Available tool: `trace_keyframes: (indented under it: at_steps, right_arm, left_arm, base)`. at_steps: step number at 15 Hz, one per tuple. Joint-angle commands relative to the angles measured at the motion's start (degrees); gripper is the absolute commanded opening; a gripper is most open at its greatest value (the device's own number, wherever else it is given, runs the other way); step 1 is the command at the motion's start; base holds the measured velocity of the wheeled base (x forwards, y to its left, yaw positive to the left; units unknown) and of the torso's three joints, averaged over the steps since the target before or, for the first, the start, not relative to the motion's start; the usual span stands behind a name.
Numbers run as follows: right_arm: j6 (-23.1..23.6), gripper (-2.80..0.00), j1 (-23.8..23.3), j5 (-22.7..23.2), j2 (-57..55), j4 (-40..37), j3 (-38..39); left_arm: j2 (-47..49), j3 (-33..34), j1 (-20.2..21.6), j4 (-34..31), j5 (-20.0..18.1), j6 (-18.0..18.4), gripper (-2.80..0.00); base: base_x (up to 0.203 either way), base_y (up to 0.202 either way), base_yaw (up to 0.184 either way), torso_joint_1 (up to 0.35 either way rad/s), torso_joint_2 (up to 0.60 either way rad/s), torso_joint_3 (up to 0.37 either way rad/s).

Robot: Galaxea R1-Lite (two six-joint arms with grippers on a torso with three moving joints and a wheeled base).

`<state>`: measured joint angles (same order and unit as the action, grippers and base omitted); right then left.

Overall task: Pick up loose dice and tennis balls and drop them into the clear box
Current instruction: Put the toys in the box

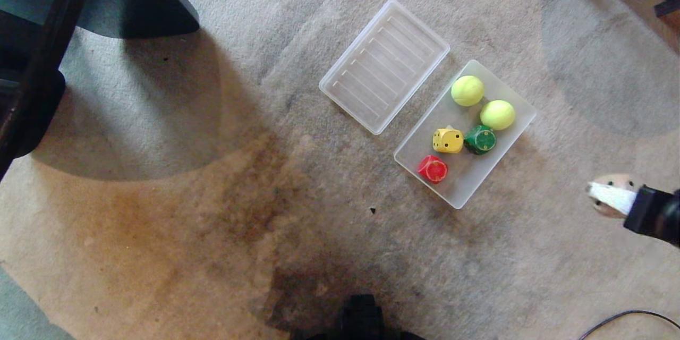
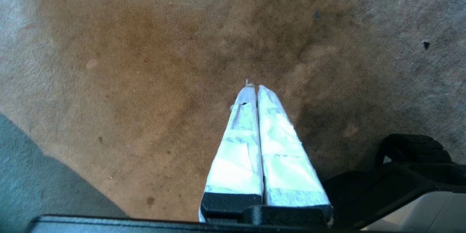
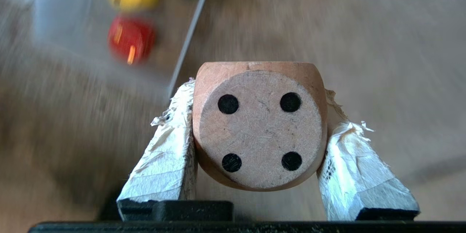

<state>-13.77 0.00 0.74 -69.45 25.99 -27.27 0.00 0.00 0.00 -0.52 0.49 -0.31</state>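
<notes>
My right gripper [image 3: 259, 116] is reaching in from the right edge, its taped fingers [image 3: 165, 160] clamping the beige die [image 3: 259, 125]; my left gripper [image 2: 255, 89] is hanging parked, fingertips pressed together.

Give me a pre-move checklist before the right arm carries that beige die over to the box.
1. Right gripper shut on the beige die: ok.
2. Die seated squarely between both fingers: ok.
3. Clear box open, lid lying beside it: ok.
4. Bare floor left inside the box for one more die: ok.
5. Gripper above the box: not ok, it is off to the right.
6. Left gripper shut, away from the box: ok.
</notes>
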Motion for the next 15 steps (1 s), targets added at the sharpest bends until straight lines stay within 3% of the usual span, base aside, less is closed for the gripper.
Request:
trace_keyframes:
  at_steps: [1, 4, 6, 7, 9, 11, 15]
  right_arm:
    - [-0.4, -2.8, 0.1, 0.0, -18.4, 13.6, -2.4]
    - [-1.6, -2.8, 1.0, 0.0, -32.4, 30.1, -11.7]
    - [-5.1, -2.8, 2.1, 0.3, -36.5, 36.0, -18.6]
    - [-7.9, -2.8, 2.8, 1.9, -37.2, 37.7, -19.7]
    - [-8.4, -2.8, 3.1, 2.4, -37.2, 37.8, -19.8]
    - [-12.3, -2.8, 5.1, 7.0, -38.0, 38.1, -20.4]
    - [-15.9, -2.8, 7.8, 7.6, -41.2, 40.4, -23.6]
  left_arm:
    - [0.0, 0.0, 0.0, 0.0, 0.0, 0.0, -2.8]
    - [0.0, 0.0, 0.0, 0.0, 0.0, 0.0, -2.8]
    - [0.0, 0.0, 0.0, 0.0, 0.0, 0.0, -2.8]
    - [0.0, 0.0, 0.0, 0.0, 0.0, 0.0, -2.8]
    - [0.0, 0.0, 0.0, 0.0, 0.0, 0.0, -2.8]
    - [0.0, 0.0, 0.0, 0.0, 0.0, 0.0, -2.8]
    - [0.0, 0.0, 0.0, 0.0, 0.0, 0.0, -2.8]
  base:
    - [0.0, 0.0, 0.0, 0.0, 0.0, 0.0]
    - [0.0, 0.0, 0.0, 0.0, 0.0, 0.0]
    - [0.0, 0.0, 0.0, 0.0, 0.0, 0.0]
    - [0.0, 0.0, 0.0, 0.0, 0.0, 0.0]
    - [0.0, 0.0, 0.0, 0.0, 0.0, 0.0]
    - [0.0, 0.0, 0.0, 0.0, 0.0, 0.0]
    - [0.0, 0.0, 0.0, 0.0, 0.0, 0.0]
